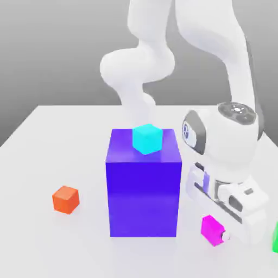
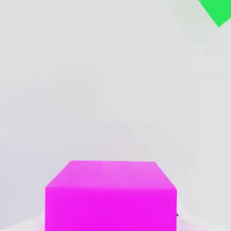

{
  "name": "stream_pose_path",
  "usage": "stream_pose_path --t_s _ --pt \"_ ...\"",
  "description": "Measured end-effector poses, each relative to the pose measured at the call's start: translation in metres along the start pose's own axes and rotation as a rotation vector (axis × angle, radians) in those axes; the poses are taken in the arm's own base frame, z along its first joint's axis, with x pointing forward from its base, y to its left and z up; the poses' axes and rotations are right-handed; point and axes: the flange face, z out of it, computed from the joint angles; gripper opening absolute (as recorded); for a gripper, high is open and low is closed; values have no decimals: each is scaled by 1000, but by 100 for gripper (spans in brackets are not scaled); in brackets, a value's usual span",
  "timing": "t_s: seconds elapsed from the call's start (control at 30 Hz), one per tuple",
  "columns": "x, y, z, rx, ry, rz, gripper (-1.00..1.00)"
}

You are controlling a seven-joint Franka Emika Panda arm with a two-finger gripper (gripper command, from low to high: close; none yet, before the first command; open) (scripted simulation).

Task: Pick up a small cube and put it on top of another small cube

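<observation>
The small magenta cube (image 1: 210, 227) rests on the white table (image 1: 49, 152) just beside the big blue-violet block (image 1: 144, 187), with the gripper (image 1: 227, 237) lowered right against it. Whether the jaws have closed on the cube I cannot tell. The grasp looks to be the step in hand. Next comes a firm lift, then a carry to another small cube: the cyan cube (image 1: 147, 138) atop the block, or the orange cube (image 1: 65, 199) well apart. A green cube (image 2: 217, 11) lies nearby.

small magenta cube (image 1: 210, 227), plain, flat on white table, nr front-right corner of big blue-violet block (image 1: 144, 190)
</observation>
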Motion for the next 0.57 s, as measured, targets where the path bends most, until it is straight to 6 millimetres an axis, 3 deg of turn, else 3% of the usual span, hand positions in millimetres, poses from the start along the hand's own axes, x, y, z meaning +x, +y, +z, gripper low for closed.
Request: stream_pose_path --t_s 0.13,0.27,0.33,0.4,0.43,0.57 --pt "65 -11 -23 3 2 23 -100" --pt "136 -36 -47 2 0 46 -100" --pt "153 -44 -37 0 0 50 -100" --pt "157 -46 -10 0 0 51 -100" --pt "157 -46 3 0 -1 52 100" --pt "157 -46 3 0 -1 52 100"
